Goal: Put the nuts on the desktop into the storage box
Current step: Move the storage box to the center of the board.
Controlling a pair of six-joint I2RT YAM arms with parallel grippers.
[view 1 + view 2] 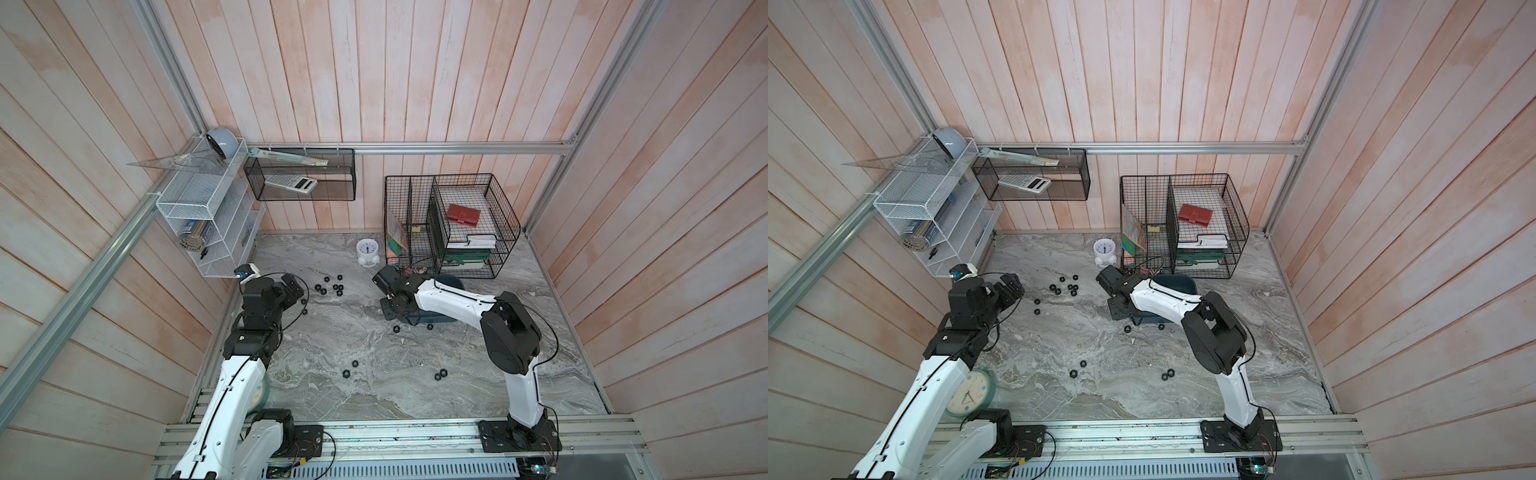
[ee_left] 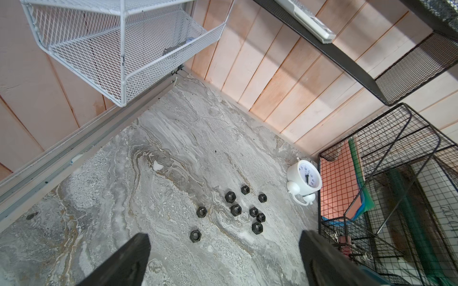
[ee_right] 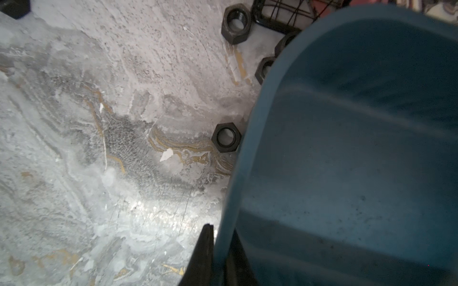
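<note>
Now right fingers (image 3: 204,255) clamp the storage box (image 3: 347,161) rim — nuts (image 3: 226,137) just beside.

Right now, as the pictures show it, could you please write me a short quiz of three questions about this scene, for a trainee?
1. Count: how many nuts lie on the desktop in the left wrist view?
2. True or false: the left pincer is shut on a nut.
3. Choose: the right pincer grips A) a nut, B) the rim of the storage box, C) nothing.
Key: 1. nine; 2. false, it is open and empty; 3. B.
</note>
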